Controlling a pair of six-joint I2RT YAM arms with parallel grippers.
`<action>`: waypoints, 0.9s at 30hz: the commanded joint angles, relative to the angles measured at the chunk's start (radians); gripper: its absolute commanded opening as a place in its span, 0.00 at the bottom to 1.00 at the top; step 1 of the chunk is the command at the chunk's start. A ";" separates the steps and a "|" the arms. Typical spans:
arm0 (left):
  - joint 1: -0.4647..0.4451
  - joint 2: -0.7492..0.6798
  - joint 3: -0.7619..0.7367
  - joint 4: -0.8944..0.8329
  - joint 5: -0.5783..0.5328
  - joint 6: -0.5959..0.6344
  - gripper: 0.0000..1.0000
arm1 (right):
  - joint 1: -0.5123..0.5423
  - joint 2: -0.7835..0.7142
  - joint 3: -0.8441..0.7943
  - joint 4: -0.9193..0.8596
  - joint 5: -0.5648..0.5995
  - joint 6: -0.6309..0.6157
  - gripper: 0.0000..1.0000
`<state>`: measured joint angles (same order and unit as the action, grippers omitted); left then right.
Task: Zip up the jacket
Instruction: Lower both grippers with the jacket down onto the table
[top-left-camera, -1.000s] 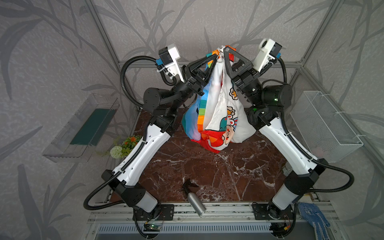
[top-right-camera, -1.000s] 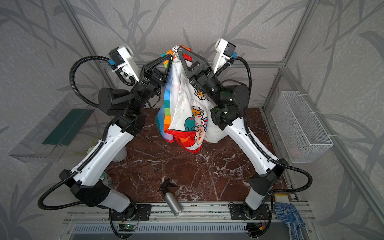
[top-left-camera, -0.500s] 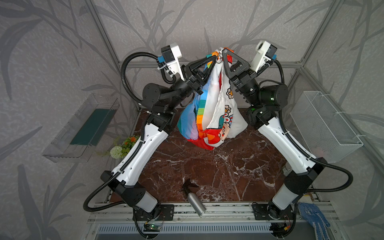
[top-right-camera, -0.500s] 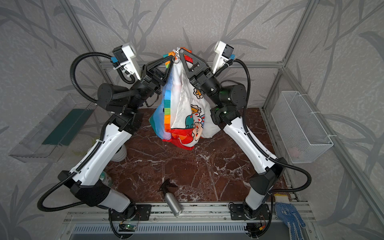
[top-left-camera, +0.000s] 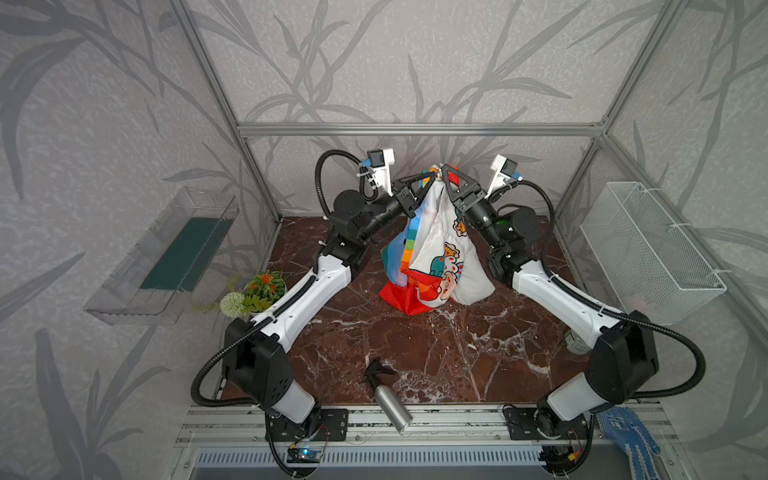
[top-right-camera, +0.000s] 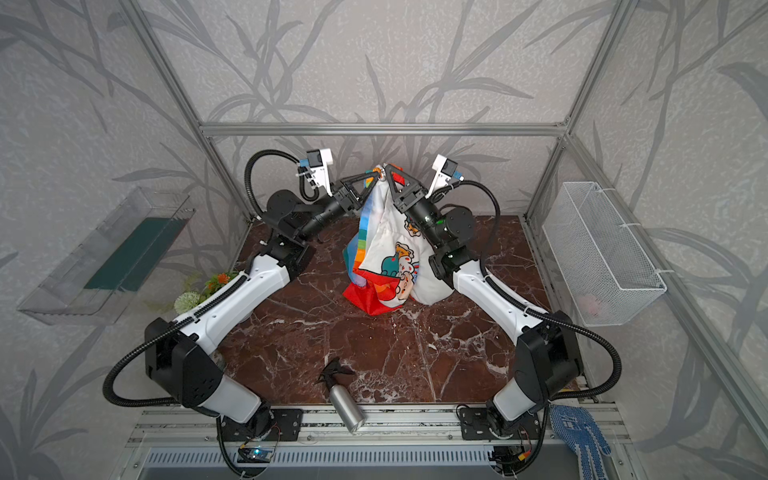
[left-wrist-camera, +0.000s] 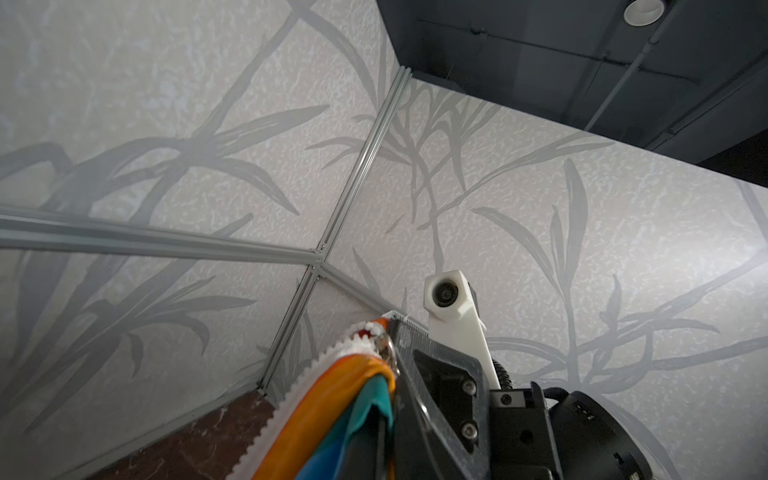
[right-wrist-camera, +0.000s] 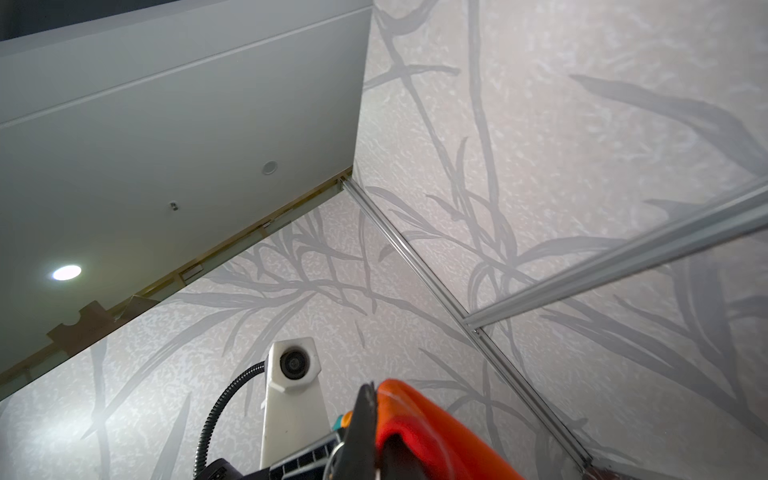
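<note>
Left wrist view caught the jacket (left-wrist-camera: 332, 399) closest, white zipper teeth (left-wrist-camera: 320, 361) edging an orange fold. In both top views it hung at centre frame, its top pinched by the left gripper (top-left-camera: 432, 178) and right gripper (top-left-camera: 445, 171), both clenched on cloth, its red end apparently resting on the marble tabletop (top-left-camera: 457, 361). Soft, light and limp, it likely needed holds beside the zipper. Leaf-patterned walls (top-left-camera: 415, 62) rose behind, at upper frame.

Jacket (top-left-camera: 440, 253) — soft, smooth cloth; tabletop (top-left-camera: 457, 353) glossy veined marble; spray bottle (top-left-camera: 390, 409) brushed metal; basket (top-left-camera: 648, 249) wire mesh.
</note>
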<state>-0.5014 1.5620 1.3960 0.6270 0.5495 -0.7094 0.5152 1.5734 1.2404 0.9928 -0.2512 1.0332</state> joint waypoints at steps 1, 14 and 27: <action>-0.014 -0.026 -0.071 0.060 0.042 -0.019 0.00 | 0.004 -0.050 -0.107 0.164 0.041 0.056 0.00; -0.023 -0.040 -0.245 0.080 0.043 -0.045 0.00 | 0.014 -0.004 -0.317 0.361 0.069 0.194 0.15; -0.022 -0.018 -0.248 0.092 0.053 -0.059 0.00 | 0.033 -0.066 -0.407 0.300 0.089 0.222 0.43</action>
<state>-0.5179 1.5539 1.1599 0.6758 0.5800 -0.7609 0.5419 1.5578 0.8474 1.2705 -0.1726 1.2495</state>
